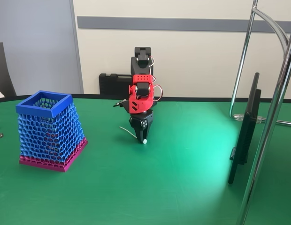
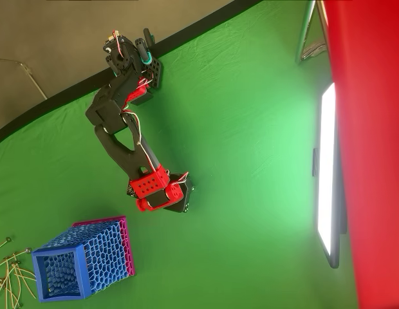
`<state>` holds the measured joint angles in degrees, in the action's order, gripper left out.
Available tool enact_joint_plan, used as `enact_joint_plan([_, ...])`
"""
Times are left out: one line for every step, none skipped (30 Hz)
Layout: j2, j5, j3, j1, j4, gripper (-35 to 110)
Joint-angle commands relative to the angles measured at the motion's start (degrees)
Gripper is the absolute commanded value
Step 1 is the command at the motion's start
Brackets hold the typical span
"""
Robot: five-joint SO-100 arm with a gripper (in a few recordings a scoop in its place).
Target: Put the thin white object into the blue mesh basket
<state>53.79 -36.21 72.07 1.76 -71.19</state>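
Stick [image 1: 129,132] being pinched near knobbed end by gripper [image 1: 141,137], low over cloth [image 1: 183,178]; slip being risked before basket [image 1: 49,129], grip thin and off-centre.

Green cloth [image 1: 183,187]; black case [image 1: 115,84]; loose sticks [image 2: 9,280] left.

- Blue mesh basket [image 1: 48,126]: blue honeycomb walls, magenta base.
- Arm [image 1: 141,91]: black with red parts.
- Desk [image 1: 159,187]: green cloth.
- Thin white object [image 1: 131,134]: white.

Green table [image 1: 183,187], cream wall [image 1: 192,51]
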Motion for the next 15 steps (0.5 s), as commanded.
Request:
enact_joint_plan([-0.97,-0.44,-4.04,-0.35,-1.93,10])
enact_joint_plan([-1.14,-0.35,-4.39,-0.35,-2.11,10])
enact_joint_plan([-1.23,-0.35,-4.48,-0.35,-2.11,9])
enact_joint_plan([-1.32,-0.26,-4.48,-0.35,-2.11,9])
enact_joint_plan([-1.32,-0.09,-4.57,-0.35,-2.11,8])
enact_joint_plan([-1.32,0.09,-4.57,-0.35,-2.11,6])
enact_joint_plan([-1.32,0.26,-4.66,-0.35,-2.11,5])
enact_joint_plan([-1.32,0.44,-4.66,-0.26,-2.11,5])
enact_joint_plan([-1.32,0.44,-4.66,-0.26,-2.11,5])
enact_joint_plan([-1.32,0.62,-4.66,-0.26,-2.11,4])
enact_joint_plan([-1.32,0.70,-4.66,-0.26,-2.11,3])
enact_joint_plan([-1.32,0.88,-4.66,-0.18,-2.11,3])
enact_joint_plan([-1.32,0.97,-4.66,-0.18,-2.11,3])
enact_joint_plan([-1.32,1.23,-4.66,-0.09,-2.11,3])
enact_joint_plan([-1.32,1.58,-4.75,0.09,-2.11,3])
